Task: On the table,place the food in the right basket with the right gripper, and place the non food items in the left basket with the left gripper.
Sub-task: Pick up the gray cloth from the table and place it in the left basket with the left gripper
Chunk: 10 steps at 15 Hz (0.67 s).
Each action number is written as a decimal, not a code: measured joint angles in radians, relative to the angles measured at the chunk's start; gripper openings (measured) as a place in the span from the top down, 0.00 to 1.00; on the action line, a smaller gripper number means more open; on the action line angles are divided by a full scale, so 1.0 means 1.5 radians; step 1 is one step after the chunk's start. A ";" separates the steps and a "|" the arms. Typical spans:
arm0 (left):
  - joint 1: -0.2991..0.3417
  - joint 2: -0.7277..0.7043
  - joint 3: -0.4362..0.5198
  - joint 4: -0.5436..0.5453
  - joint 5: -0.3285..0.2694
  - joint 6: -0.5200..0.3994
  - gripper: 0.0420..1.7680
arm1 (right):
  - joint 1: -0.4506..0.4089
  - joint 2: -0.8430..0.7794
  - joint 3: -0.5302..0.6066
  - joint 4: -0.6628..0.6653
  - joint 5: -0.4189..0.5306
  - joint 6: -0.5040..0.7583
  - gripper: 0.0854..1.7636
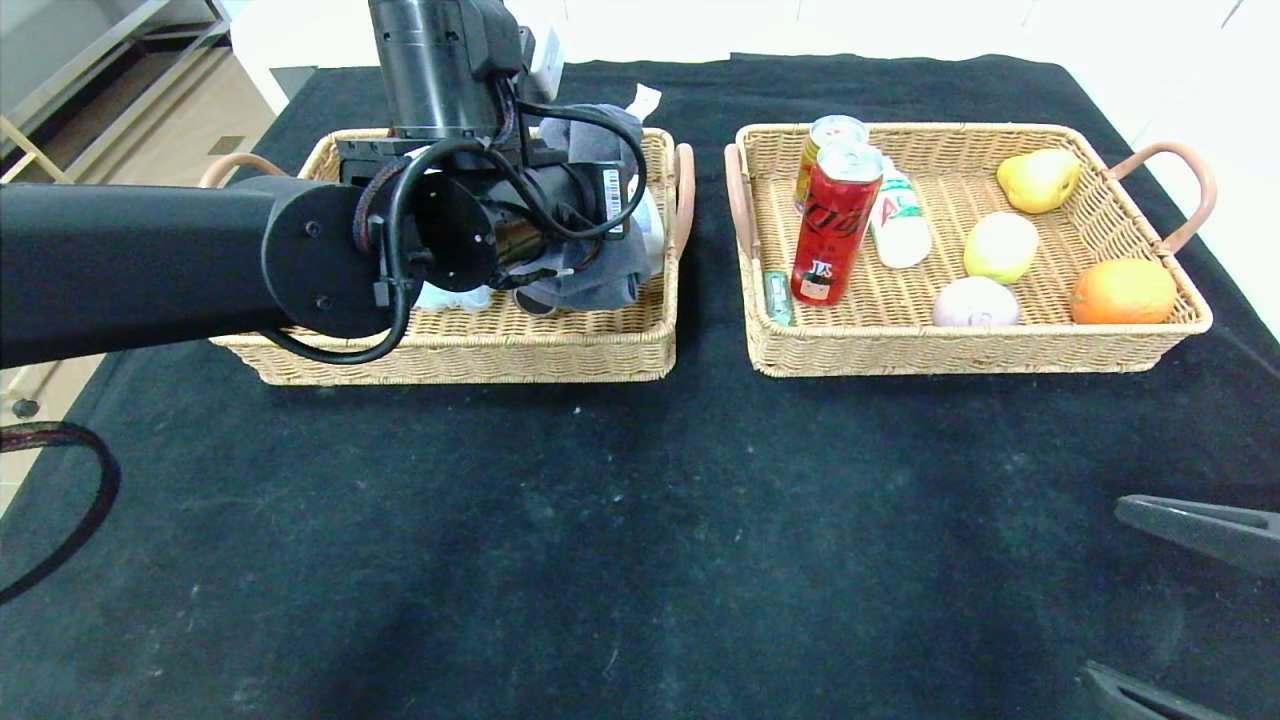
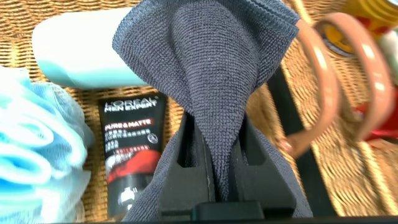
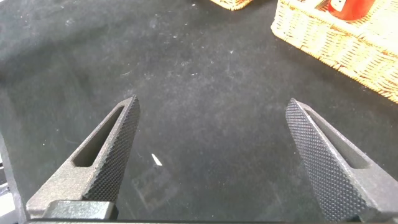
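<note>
A black-covered table (image 1: 620, 520) holds two wicker baskets side by side, a narrow gap between them. On the left, the robot's left arm reaches over the left basket (image 1: 450, 350). Its left gripper (image 2: 214, 155) is pinched tight on a grey cloth (image 2: 205, 81), which bunches up between the fingers and hangs above the basket's inside. Beneath it in that basket lie a pale blue mesh bath sponge (image 2: 34, 149), a light blue bottle (image 2: 78, 53) on its side, and a black L'Oreal tube (image 2: 127, 149) flat on the weave.

To the right, the right basket (image 1: 960, 350) holds food: a red cola can (image 1: 835, 225) standing upright in front of a second can (image 1: 825, 145), a white bottle (image 1: 897, 225) lying beside them, then a pale round fruit (image 1: 975, 302), a yellow-green apple (image 1: 1001, 246), a yellow pear (image 1: 1040, 180) and an orange (image 1: 1123, 291).

At the far right, low over bare table, the right gripper (image 3: 214, 155) hangs with fingers spread wide, holding nothing.
</note>
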<state>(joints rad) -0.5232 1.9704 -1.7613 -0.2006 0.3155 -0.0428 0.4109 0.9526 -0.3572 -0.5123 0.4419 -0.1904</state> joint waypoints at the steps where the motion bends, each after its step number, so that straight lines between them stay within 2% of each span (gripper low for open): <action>1: 0.006 0.010 -0.014 0.002 0.001 0.002 0.89 | 0.000 0.000 0.000 0.000 0.000 0.000 0.03; 3: 0.018 0.034 -0.046 0.002 0.007 0.005 0.89 | 0.000 0.000 0.000 0.000 0.000 0.000 0.03; 6: 0.024 0.053 -0.060 0.004 0.008 0.006 0.89 | 0.000 0.001 0.000 0.000 0.000 0.000 0.03; 7: 0.025 0.056 -0.062 0.004 0.008 0.006 0.84 | 0.000 0.001 0.000 0.000 0.000 0.000 0.03; 10: 0.024 0.060 -0.062 0.005 0.008 0.006 0.58 | -0.001 0.002 0.000 0.000 -0.001 0.000 0.03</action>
<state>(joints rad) -0.4877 2.0609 -1.8545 -0.1934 0.3274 -0.0332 0.4098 0.9557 -0.3572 -0.5123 0.4411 -0.1904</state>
